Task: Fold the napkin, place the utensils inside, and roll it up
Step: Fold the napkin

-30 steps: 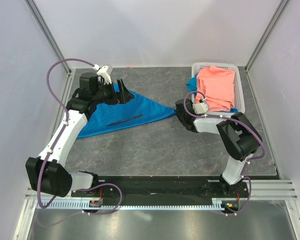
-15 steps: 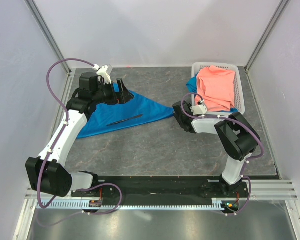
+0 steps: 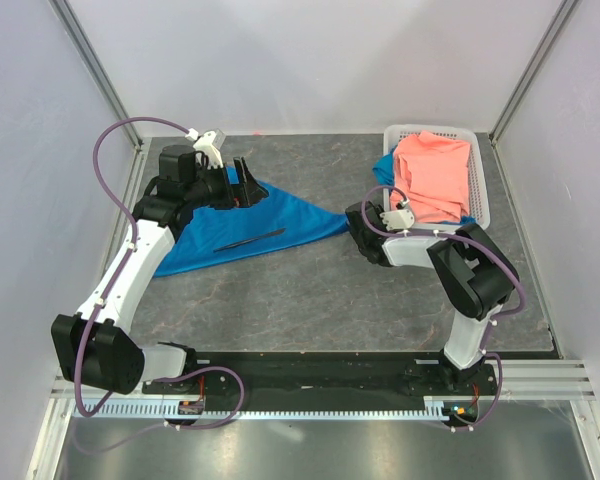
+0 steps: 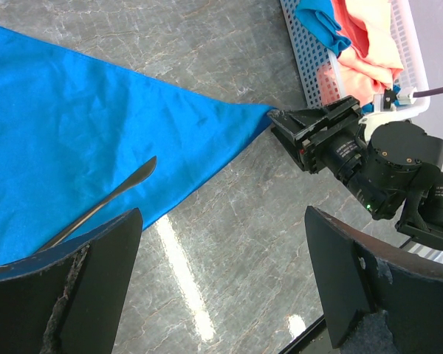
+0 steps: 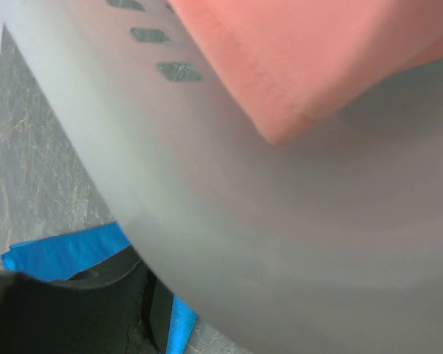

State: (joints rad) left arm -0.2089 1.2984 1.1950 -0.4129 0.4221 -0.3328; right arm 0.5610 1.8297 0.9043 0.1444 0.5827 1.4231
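The bright blue napkin (image 3: 280,212) lies folded into a triangle at the left middle of the table, and also shows in the left wrist view (image 4: 96,125). The slim black knife (image 3: 250,240) lies on it, apart from both grippers (image 4: 111,199). My left gripper (image 3: 242,183) is open and empty, held above the napkin's far corner, its jaws wide apart (image 4: 221,295). My right gripper (image 3: 358,222) lies low at the napkin's right tip (image 4: 304,131). I cannot tell whether it grips the tip. The right wrist view is mostly blocked.
A white basket (image 3: 482,190) at the back right holds a salmon-pink cloth (image 3: 435,175) with a blue scrap (image 3: 383,170) under it. The basket's blurred wall (image 5: 280,221) fills the right wrist view, close to that wrist. Enclosure walls stand on three sides.
My right gripper and forearm have edged slightly left, toward the napkin's right tip. The left arm, napkin and knife have not moved.
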